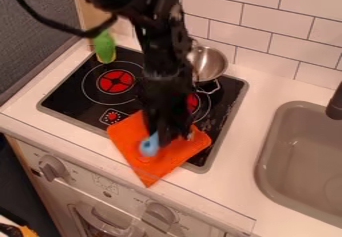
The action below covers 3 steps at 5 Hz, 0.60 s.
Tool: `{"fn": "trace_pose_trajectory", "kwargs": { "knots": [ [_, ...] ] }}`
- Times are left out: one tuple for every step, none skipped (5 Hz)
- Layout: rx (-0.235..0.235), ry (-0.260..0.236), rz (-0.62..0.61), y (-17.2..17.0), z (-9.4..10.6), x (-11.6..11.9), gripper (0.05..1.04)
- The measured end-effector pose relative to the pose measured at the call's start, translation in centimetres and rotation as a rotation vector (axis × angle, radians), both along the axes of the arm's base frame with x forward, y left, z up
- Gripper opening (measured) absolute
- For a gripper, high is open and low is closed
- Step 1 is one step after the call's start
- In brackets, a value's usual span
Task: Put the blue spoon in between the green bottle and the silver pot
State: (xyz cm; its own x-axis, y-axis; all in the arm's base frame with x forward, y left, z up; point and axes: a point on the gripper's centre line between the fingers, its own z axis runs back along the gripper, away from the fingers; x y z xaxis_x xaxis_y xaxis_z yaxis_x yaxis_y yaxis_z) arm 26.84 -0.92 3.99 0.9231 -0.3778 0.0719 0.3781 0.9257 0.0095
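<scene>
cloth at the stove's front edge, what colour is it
The cloth is bright orange, in the camera view.

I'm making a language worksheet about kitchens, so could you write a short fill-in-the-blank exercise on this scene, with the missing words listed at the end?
As the camera sees it, the green bottle stands to the ____ of the silver pot. The blue spoon shows against a cloth whose colour is ____. The sink lies to the ____ of the stovetop.

Missing words: left; orange; right.
</scene>
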Motion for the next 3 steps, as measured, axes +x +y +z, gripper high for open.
{"fn": "trace_pose_trajectory", "kwargs": {
  "knots": [
    [-0.029,-0.081,0.132,3.5,3.6,2.3,0.316],
    [-0.029,-0.098,0.247,8.0,4.4,5.1,0.316],
    [-0.010,-0.063,0.328,11.3,2.4,7.4,0.316]
  ]
}}
